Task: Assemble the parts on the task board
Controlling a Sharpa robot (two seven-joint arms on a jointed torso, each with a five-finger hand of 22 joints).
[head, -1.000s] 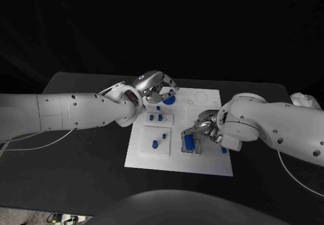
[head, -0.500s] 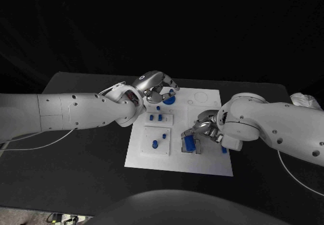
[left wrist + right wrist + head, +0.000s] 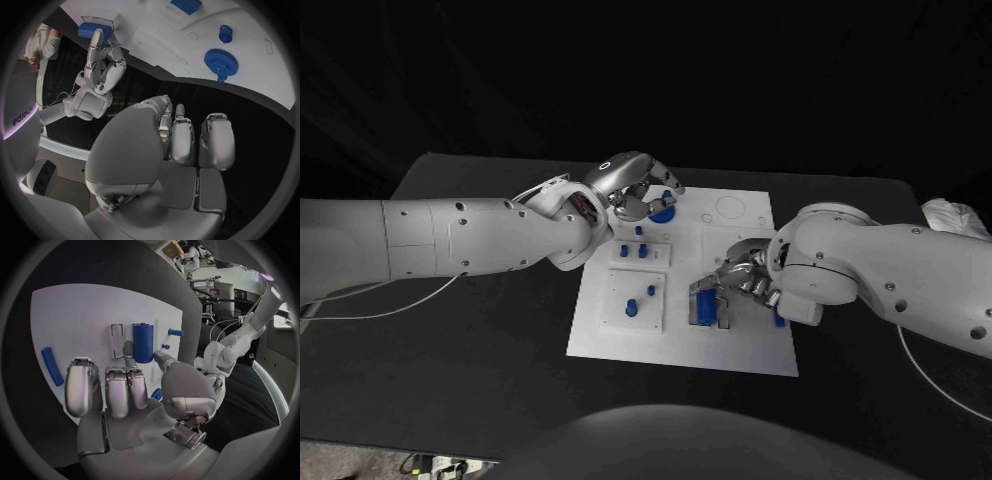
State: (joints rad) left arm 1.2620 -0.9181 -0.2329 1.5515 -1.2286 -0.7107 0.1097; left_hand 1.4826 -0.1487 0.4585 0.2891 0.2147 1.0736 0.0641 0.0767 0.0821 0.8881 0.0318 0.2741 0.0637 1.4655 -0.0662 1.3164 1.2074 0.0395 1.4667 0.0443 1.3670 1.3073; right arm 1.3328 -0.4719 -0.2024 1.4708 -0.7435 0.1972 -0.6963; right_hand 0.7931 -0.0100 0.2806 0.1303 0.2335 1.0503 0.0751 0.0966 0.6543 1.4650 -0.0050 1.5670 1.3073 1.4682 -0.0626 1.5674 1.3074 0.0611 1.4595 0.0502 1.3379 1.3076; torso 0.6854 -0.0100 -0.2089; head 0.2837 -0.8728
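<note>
Black bench (image 3: 473, 330) fills the middle of the head frame, with darkness behind it. On it, at the centre of the frame, lies the white task board (image 3: 733, 345), a rectangle running from upper centre down toward lower centre.

From the frame's left edge comes the left arm (image 3: 459, 240), large and white, reaching to the board's upper left corner. From the right edge comes the right arm (image 3: 877, 270), its bulk covering the board's right side.

At the board's upper left, the left hand (image 3: 635, 185) hovers with its fingers curled in together, nothing between them in the wrist view. Over the board's middle right, the right hand (image 3: 740, 272) has its fingers bent downward and slightly apart, holding the blue cylinder (image 3: 705, 302) between thumb and finger.

That cylinder is held just over a recess right of the board's centre. Just below the left hand sits a blue gear (image 3: 661, 213). Small blue pegs (image 3: 633, 251) stand left of centre, and a curved blue strip (image 3: 779, 319) lies at the board's right edge.
</note>
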